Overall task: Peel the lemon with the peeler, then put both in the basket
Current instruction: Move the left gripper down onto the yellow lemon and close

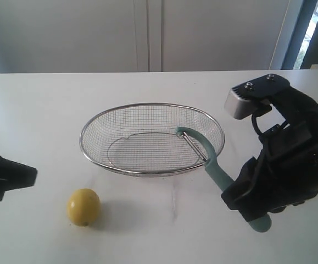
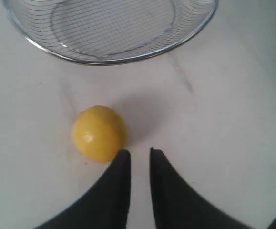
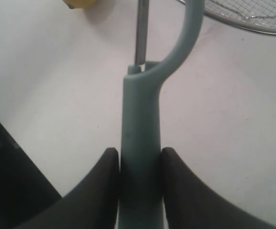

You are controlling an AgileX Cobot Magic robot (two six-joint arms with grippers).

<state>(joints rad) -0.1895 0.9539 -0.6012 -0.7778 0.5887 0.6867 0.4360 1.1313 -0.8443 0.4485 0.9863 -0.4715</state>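
Bare table point(image 1: 32, 110) around lemon point(image 1: 83, 207), peeler point(image 1: 211, 160) slanting over basket point(image 1: 148, 172), rest of basket open

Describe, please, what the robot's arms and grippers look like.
Both arms are matte black. The left gripper has two smooth fingers tapering to narrow tips; the right gripper has similar black fingers with rounder tips. The right arm's bulky wrist carries a silver-grey box, with two screws above it, and a looping black cable. No markings show.

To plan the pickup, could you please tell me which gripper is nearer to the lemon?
Left. The left gripper is in the air, above and to the left of the lemon, holding nothing. The right gripper grips the peeler on the other side of the basket.
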